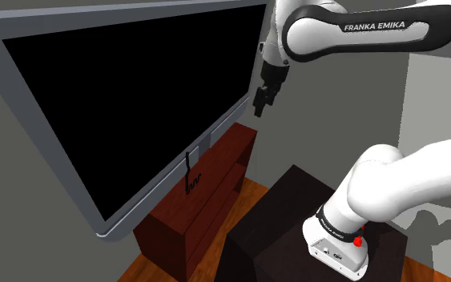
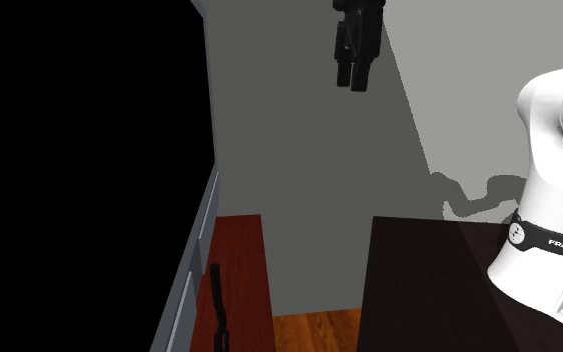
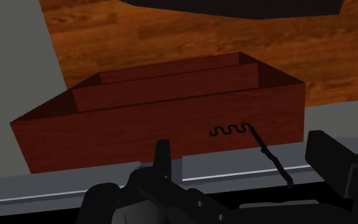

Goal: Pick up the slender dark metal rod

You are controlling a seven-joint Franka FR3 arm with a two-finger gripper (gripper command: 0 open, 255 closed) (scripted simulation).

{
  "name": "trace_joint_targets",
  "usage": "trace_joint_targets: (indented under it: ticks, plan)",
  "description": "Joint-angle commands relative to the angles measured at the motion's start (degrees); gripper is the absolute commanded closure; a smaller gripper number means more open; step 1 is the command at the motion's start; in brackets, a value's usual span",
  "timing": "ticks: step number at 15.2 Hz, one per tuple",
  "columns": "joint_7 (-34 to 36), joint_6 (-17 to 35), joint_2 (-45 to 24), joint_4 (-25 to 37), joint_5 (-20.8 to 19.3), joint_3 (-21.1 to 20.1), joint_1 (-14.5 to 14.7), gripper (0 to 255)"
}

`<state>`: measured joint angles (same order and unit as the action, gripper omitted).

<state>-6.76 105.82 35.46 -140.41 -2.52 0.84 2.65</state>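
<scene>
Black and slender, the rod lay on top of the reddish-brown cabinet, its straight end seemingly leaning on the screen's grey frame, while the tool hung well above, fingers apart and empty.

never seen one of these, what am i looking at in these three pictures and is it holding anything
It's a white robot arm with a black two-finger gripper, mounted on a dark box. One picture looks over the arm's shoulder, one comes from a second camera nearby, and one from a camera on the hand, looking past its fingers. Below is a red-brown cabinet by a big tv. A thin dark rod, wavy at one end, rests on the cabinet. The gripper hangs high above it, open, holding nothing.
</scene>
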Motion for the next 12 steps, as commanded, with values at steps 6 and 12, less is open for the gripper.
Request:
trace_joint_targets:
  ticks: [6,12]
  plan:
    - [1.6,10.9,-12.5,1.1,3.7,-1.7,2.7,0]
    - [2.3,18.6,-24.4,5.0,6.7,-3.3,4.9,0]
